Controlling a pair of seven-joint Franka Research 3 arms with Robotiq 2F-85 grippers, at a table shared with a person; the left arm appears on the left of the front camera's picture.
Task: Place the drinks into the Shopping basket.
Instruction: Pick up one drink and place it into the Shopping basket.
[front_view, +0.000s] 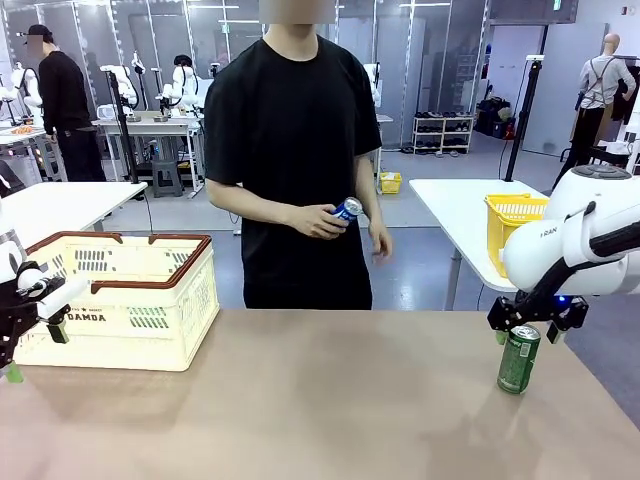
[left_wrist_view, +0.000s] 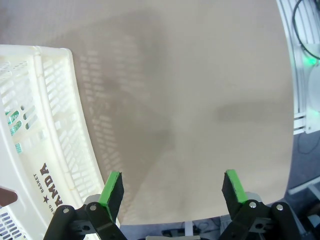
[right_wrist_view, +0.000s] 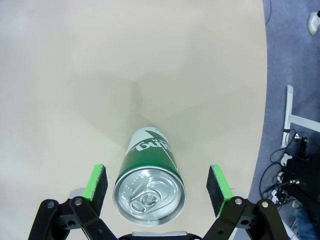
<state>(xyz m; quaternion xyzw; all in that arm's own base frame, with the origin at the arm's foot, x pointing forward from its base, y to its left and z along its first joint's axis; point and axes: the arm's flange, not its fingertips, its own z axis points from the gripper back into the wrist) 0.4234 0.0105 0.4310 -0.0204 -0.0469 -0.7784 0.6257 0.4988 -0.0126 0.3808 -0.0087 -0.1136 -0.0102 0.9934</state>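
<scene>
The tabletop (front_view: 330, 410) is plain matte beige, bare across its middle. The cream Shopping basket (front_view: 170, 340) sits at its left end. Near the right edge a green can (front_view: 519, 358) stands upright, with the right jaws wide open either side of its top, not touching. The left jaws gape empty beside the basket. A person's hand (front_view: 318, 220) holds a blue can (front_view: 347, 209). Behind are grey floor, white tables and a yellow mesh basket (front_view: 513, 215).

The Shopping basket (front_view: 170, 300) carries the dark word "DAMDA" on its cream side. In the left wrist view this print stands sideways, cut to "AMDA", with a star and a small "BASKET". The white lettering on the green can (right_wrist_view: 149, 150) is upside down and I cannot read it.
</scene>
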